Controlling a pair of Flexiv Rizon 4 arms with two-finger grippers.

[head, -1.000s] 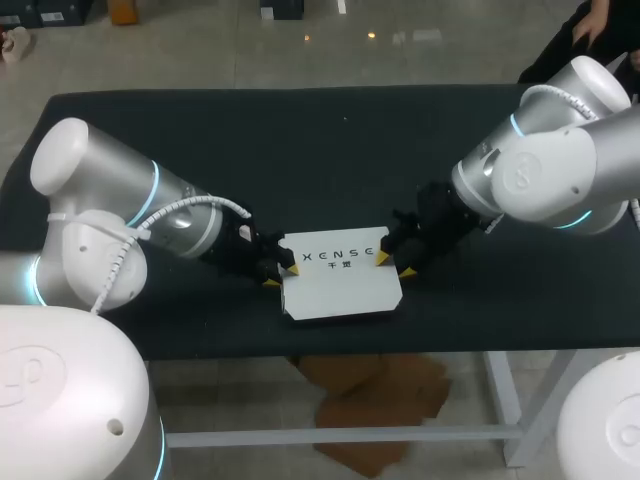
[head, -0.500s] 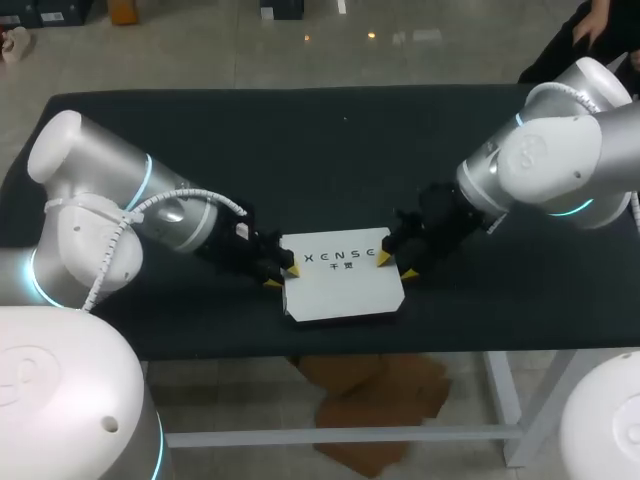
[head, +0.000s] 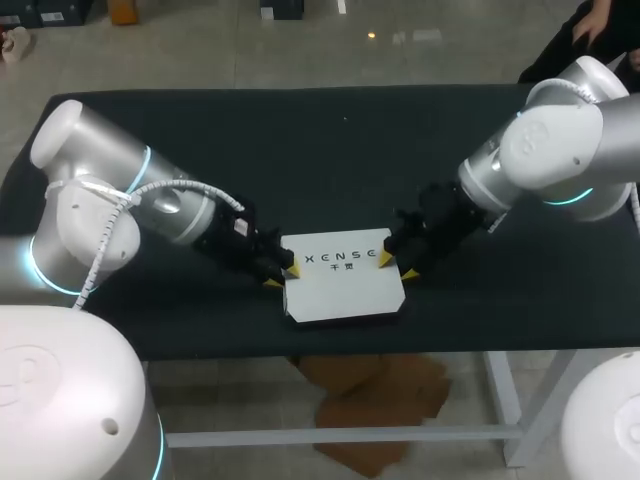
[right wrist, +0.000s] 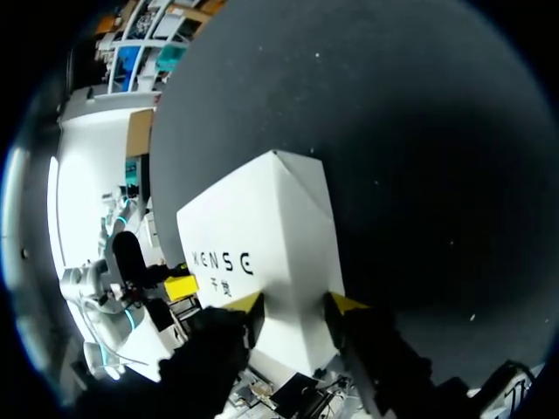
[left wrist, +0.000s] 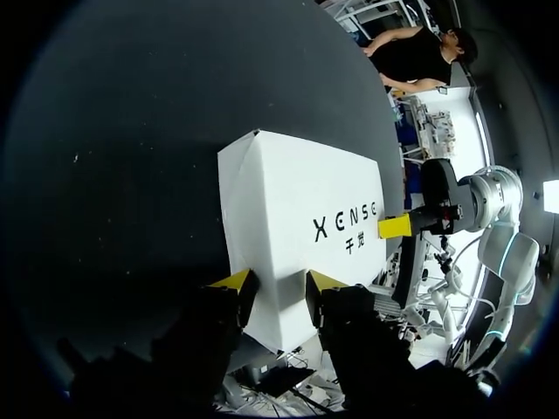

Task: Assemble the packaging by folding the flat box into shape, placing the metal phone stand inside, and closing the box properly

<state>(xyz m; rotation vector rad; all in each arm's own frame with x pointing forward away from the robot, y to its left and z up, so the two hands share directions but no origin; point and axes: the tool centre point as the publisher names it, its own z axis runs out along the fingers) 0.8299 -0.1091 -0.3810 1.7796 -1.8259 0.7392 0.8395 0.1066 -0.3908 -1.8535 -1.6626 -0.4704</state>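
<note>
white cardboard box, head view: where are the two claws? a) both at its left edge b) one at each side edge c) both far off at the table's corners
b: the left claw is at the left edge of the white cardboard box, the right claw at its right edge.

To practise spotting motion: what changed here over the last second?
The left arm and right arm swung their elbows slightly toward the far edge of the table. The left gripper and right gripper stayed at the ends of the box, which did not move.
</note>
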